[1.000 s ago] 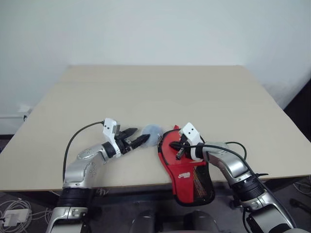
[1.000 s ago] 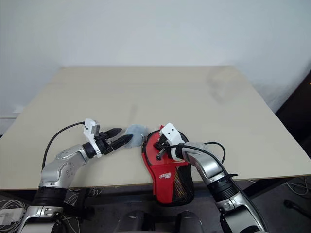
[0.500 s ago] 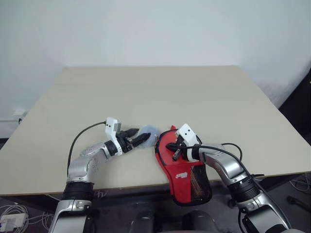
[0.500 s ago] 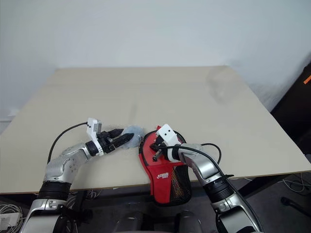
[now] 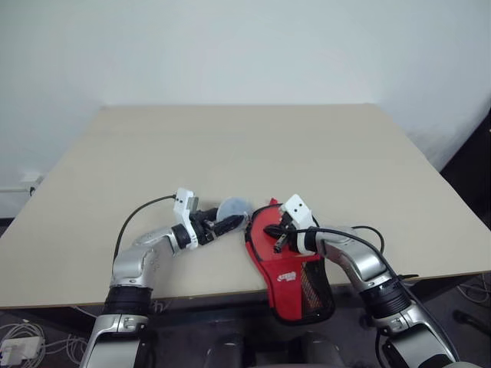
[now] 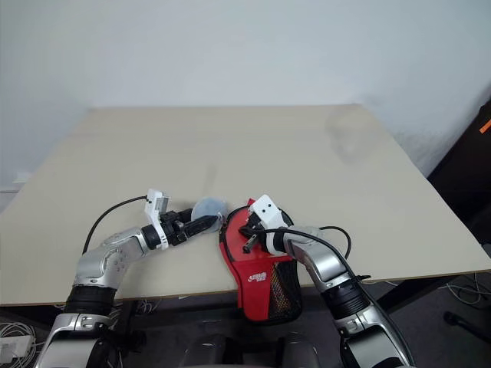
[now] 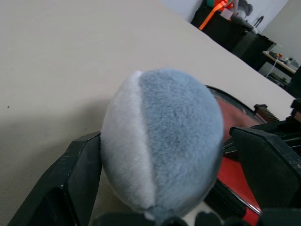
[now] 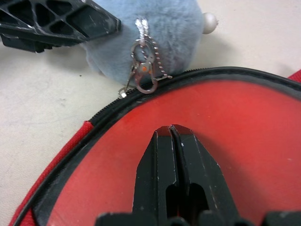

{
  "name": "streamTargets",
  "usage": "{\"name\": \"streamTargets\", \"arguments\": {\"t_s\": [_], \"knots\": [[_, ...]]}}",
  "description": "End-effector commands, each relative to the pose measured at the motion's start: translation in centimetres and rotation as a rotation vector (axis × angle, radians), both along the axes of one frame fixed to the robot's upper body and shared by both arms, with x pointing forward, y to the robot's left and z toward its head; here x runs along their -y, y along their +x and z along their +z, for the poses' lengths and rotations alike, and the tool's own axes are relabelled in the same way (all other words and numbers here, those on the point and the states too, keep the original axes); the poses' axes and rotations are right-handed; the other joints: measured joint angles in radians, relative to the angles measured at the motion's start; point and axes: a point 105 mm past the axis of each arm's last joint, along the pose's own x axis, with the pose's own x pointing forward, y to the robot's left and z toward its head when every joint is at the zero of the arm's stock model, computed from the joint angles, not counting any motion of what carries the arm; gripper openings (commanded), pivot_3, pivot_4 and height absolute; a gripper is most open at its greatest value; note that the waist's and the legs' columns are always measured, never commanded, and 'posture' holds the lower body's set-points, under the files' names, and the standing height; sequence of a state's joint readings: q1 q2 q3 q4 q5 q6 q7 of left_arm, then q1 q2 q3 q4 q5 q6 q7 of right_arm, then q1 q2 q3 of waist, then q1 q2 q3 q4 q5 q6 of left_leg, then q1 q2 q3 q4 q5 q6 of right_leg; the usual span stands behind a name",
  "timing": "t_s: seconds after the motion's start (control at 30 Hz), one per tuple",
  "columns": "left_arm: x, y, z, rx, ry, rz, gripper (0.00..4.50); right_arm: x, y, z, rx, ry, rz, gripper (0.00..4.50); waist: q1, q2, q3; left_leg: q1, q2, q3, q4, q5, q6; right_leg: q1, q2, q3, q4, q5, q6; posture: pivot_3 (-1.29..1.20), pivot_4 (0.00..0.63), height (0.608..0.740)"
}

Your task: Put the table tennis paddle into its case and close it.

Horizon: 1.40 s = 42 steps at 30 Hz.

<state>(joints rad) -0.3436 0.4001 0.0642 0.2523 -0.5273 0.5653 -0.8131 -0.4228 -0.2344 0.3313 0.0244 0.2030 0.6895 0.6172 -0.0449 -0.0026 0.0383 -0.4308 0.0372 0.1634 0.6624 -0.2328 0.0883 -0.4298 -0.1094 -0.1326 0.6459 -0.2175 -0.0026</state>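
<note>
One table tennis paddle sits inside its case, red face up, at the near edge of my bench; the case's handle end with the mesh and red label hangs over that edge. The case's black zip rim runs around the blade and stands unclosed. My right fingers are pressed together, tips down on the red rubber, holding nothing. My left fingers are spread wide, one on each side of a single fluffy blue-grey and white ball that lies on the bench, touching the case's rim. One small silver clasp on a bead chain hangs from that ball onto the zip.
</note>
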Motion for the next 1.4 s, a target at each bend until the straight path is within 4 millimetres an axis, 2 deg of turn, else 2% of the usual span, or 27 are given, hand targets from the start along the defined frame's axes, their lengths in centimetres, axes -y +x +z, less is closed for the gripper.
{"name": "streamTargets", "arguments": {"t_s": [0.03,0.3,0.4,0.43,0.63,0.9,1.4], "knots": [[-0.1,0.8,1.4,0.05,-0.023,0.023,3.59,0.7,0.5,0.6,0.023,0.003,-0.02,0.0,0.0,0.0,0.0,0.0,0.0,0.0,0.0,0.0,0.0,0.0,0.0,0.0,0.0,0.0,0.0,0.0,0.0,0.706],[0.0,0.9,1.2,0.042,-0.04,0.047,1.03,0.4,0.2,0.4,0.015,0.003,-0.011,0.0,0.0,0.0,0.0,0.0,0.0,-0.001,0.001,0.0,0.0,0.001,0.0,0.0,0.0,0.0,0.0,0.0,0.0,0.706],[-0.3,1.1,1.3,0.058,-0.018,0.066,0.39,0.2,0.0,0.2,0.005,0.001,-0.005,0.0,0.0,0.0,0.0,0.0,0.0,-0.001,0.001,0.0,0.0,0.001,0.0,0.0,0.0,0.0,0.0,0.0,0.0,0.706],[-0.4,1.2,1.3,0.066,-0.007,0.07,0.29,0.2,-0.1,0.2,0.001,0.0,-0.003,0.0,0.0,0.0,0.0,0.0,0.0,-0.001,0.001,0.0,0.0,0.001,0.0,0.0,0.0,0.0,0.0,0.0,0.0,0.706],[-1.2,2.6,2.6,0.14,0.066,0.098,0.27,0.0,-0.5,-0.1,-0.014,-0.003,0.01,0.0,0.0,0.0,0.0,0.0,0.0,-0.001,0.001,0.0,0.0,0.001,0.001,-0.001,0.0,0.0,0.0,0.0,0.0,0.706],[-0.6,4.5,4.5,0.23,0.158,0.047,0.27,-0.3,-0.7,-0.1,-0.021,-0.002,0.025,0.0,-0.001,0.0,0.0,0.0,0.001,-0.001,0.002,0.0,0.0,0.001,0.002,-0.001,0.0,0.0,-0.001,0.0,0.0,0.706],[1.7,6.8,4.1,0.283,0.338,-0.062,0.27,-0.5,-0.8,-0.1,-0.035,-0.013,0.043,0.0,0.0,0.0,0.0,0.0,0.004,-0.001,0.004,0.0,0.0,0.001,0.004,-0.001,0.0,0.001,-0.001,0.0,0.0,0.706]]}}
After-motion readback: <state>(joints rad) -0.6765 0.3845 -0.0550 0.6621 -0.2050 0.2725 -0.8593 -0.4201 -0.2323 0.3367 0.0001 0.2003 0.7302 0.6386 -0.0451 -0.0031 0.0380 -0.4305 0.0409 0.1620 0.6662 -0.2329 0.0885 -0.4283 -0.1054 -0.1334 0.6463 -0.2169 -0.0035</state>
